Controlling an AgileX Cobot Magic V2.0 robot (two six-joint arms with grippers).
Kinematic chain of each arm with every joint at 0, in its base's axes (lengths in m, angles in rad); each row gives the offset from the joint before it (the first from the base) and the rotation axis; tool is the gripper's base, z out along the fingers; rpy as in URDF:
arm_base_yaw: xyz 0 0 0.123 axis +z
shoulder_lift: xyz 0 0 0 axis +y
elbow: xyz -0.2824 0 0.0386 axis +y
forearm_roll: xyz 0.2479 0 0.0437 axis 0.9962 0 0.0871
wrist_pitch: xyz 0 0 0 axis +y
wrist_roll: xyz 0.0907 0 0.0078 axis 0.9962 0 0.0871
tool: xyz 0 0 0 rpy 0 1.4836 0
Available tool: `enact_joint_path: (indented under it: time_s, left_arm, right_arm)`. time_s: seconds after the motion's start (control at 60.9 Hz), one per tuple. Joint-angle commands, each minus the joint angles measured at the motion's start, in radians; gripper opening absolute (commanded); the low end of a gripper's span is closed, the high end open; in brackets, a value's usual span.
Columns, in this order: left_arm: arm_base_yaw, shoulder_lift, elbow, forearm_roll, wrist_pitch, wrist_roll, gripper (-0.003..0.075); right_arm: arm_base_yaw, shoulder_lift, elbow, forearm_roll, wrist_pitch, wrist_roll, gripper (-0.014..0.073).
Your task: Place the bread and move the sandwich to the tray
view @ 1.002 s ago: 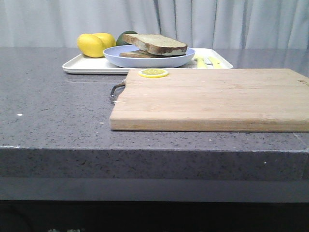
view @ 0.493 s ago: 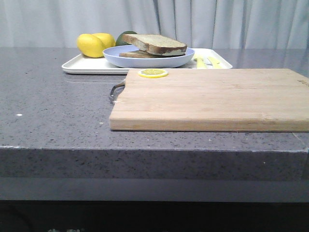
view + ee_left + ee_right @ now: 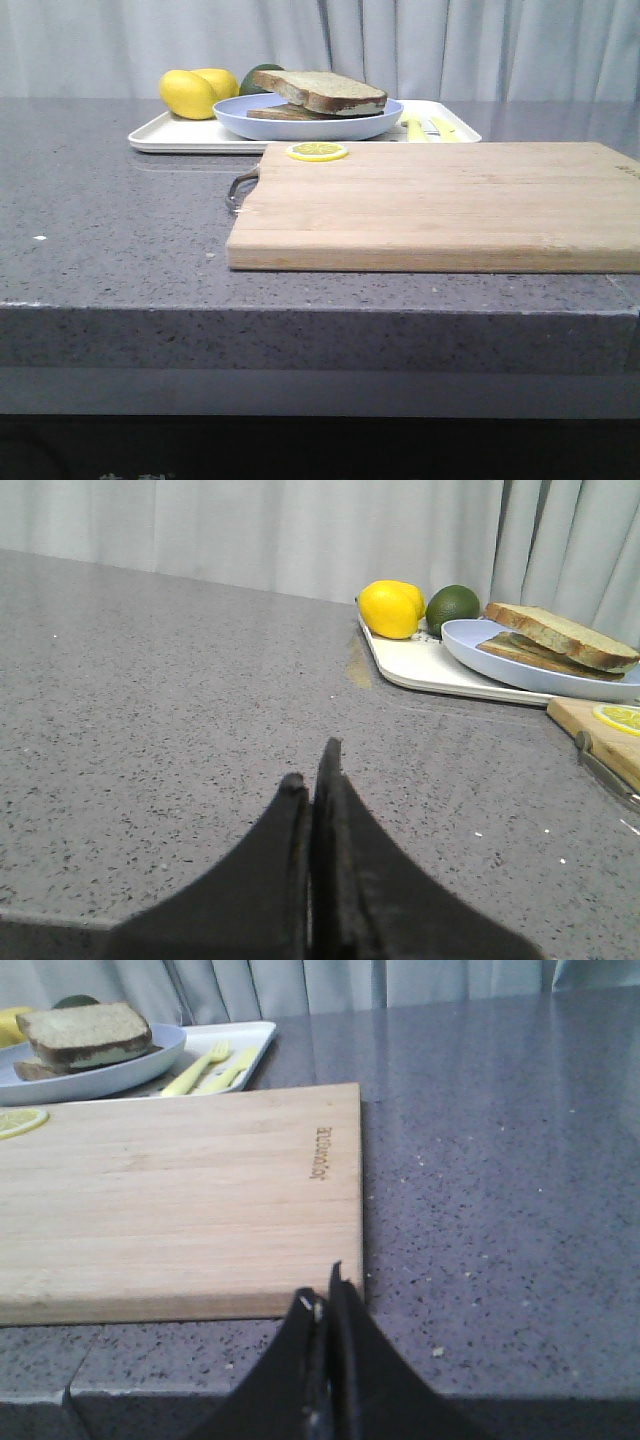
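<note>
Nothing on the desk has shifted since the earlier frames; the front view looks the same throughout.

At the far edge of the grey speckled stone desk (image 3: 110, 220), left of centre, lies the tray (image 3: 170, 135), flat, white and rectangular with a low rim. On it sits a round pale-blue plate (image 3: 310, 122) carrying the sandwich (image 3: 318, 96): the bread (image 3: 330, 88), a square slice with a pale face and thick brown crust, rests tilted on top of a lower brown slice. Whatever lies between the slices cannot be made out. Two smooth yellow lemons (image 3: 196, 92) and a dark green avocado (image 3: 452, 605) crowd the tray's left end, just beside the plate. Yellow plastic cutlery (image 3: 205, 1068) lies at the tray's right end.

Just in front of the tray, a large wooden board (image 3: 440, 205) of pale grained planks spreads towards the desk's right edge, with a metal handle (image 3: 241, 188) on its left side. A thin lemon slice (image 3: 317, 151) lies on its far left corner.

The left gripper (image 3: 318, 780) hangs low over bare desk well to the left of the tray, black fingers pressed together and holding nothing. The right gripper (image 3: 328, 1305) sits near the board's near right corner, fingers likewise together and empty.
</note>
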Motion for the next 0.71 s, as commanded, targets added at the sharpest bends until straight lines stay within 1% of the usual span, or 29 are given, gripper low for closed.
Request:
enact_joint_path:
  time_s: [0.0, 0.329, 0.69]
  left_arm:
    - [-0.008, -0.021, 0.0, -0.007, -0.081, -0.008, -0.002]
    - [-0.008, -0.021, 0.0, -0.007, -0.081, -0.008, -0.002]
    - [-0.008, -0.021, 0.0, -0.007, -0.081, -0.008, -0.002]
  right_arm:
    - [-0.005, -0.021, -0.004, 0.001, -0.065, -0.004, -0.0059]
    - [-0.006, -0.03, -0.004, 0.001, 0.012, -0.004, -0.0059]
    - [-0.006, -0.03, -0.004, 0.001, 0.014, -0.004, -0.0059]
